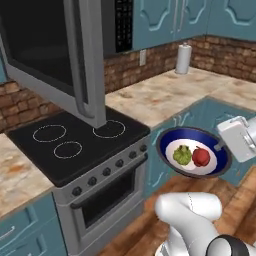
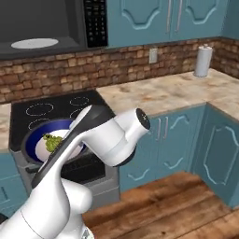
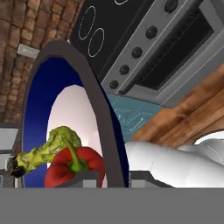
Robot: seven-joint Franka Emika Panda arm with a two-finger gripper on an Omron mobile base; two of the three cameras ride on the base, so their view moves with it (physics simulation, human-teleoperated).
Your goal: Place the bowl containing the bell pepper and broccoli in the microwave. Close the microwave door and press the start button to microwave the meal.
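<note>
- Gripper (image 1: pixel 223 146) is seen clamped narrowly on the rim of the bowl (image 1: pixel 172 137); the bowl is held out level in the air, in front of the stove (image 1: pixel 80 145) and off any surface.
- In the bowl, just beyond the fingertips, the bell pepper (image 1: pixel 201 156) and the broccoli (image 1: pixel 182 155) are lying side by side, touching or nearly so.
- The microwave (image 2: pixel 44 23) is noted above and well beyond the gripper, over the stove; its cavity is dark, with a pale turntable (image 2: pixel 34 43) inside.
- The microwave door (image 1: pixel 55 55) is swung fully open (its bar handle faces the room).
- Step judged in hand: carrying the bowl toward the open cavity; nothing is placed yet.
- Next move, as judged: the bowl is to be raised and carried forward, kept level, and steered clear of the open door's edge before being set on the turntable.
</note>
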